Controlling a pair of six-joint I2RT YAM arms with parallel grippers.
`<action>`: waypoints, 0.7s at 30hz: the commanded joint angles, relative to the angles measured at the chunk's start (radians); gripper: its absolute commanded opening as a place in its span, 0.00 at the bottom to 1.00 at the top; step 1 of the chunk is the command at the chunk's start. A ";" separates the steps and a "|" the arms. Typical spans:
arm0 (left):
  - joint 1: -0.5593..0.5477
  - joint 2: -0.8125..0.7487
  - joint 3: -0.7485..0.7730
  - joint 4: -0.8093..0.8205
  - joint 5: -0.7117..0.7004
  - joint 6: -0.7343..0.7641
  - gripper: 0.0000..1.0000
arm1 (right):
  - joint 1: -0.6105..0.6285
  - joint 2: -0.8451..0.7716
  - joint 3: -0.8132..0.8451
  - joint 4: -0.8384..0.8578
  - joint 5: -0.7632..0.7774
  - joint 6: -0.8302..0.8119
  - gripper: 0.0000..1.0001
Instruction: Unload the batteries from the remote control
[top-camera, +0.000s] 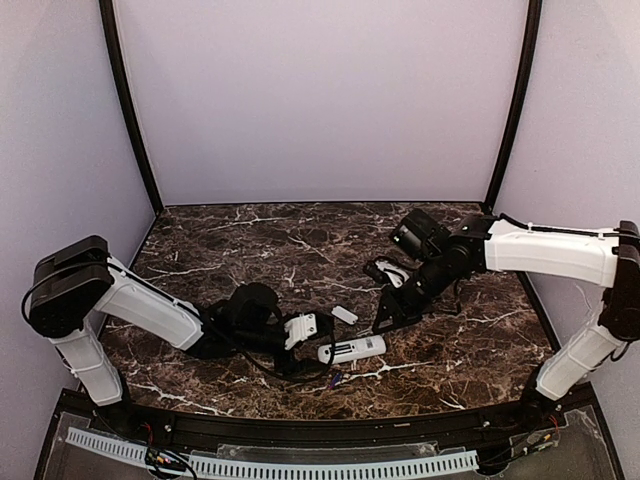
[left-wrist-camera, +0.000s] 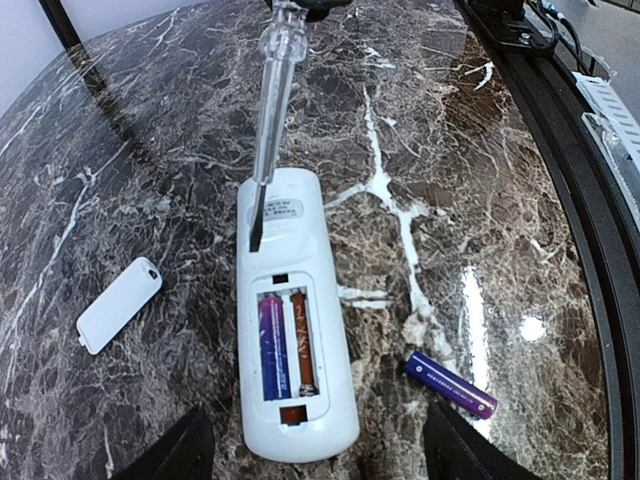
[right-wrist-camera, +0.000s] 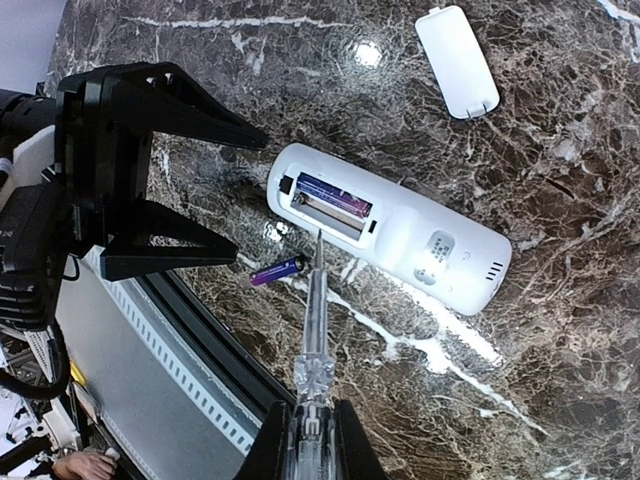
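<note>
Right gripper (right-wrist-camera: 310, 420) pinches screwdriver (right-wrist-camera: 312, 310), tip on remote (right-wrist-camera: 400, 235) by seated battery (right-wrist-camera: 335, 197); a slip could fling it. Left gripper (right-wrist-camera: 250, 195) spread: unclamped remote may skid.

A smooth white plastic remote control (left-wrist-camera: 335, 330) lies on a glossy marble-patterned table (left-wrist-camera: 450, 150), with a shiny purple metallic-looking battery (left-wrist-camera: 450, 383) beside it and a screwdriver (left-wrist-camera: 275, 90) of clear plastic and dark metal pointing at it.

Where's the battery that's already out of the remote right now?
The loose battery lies on the marble tabletop just right of the remote control's open compartment end in the left wrist view, apart from it, toward the table's near edge.
</note>
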 joint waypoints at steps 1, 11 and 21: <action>0.003 0.029 0.010 -0.020 0.001 -0.005 0.72 | 0.011 0.022 0.024 -0.008 0.022 -0.004 0.00; 0.004 0.095 -0.009 0.089 -0.046 -0.025 0.71 | 0.015 0.043 0.027 -0.008 0.033 0.003 0.00; 0.005 0.153 0.006 0.129 -0.060 -0.051 0.63 | 0.016 0.064 0.041 -0.018 0.039 -0.001 0.00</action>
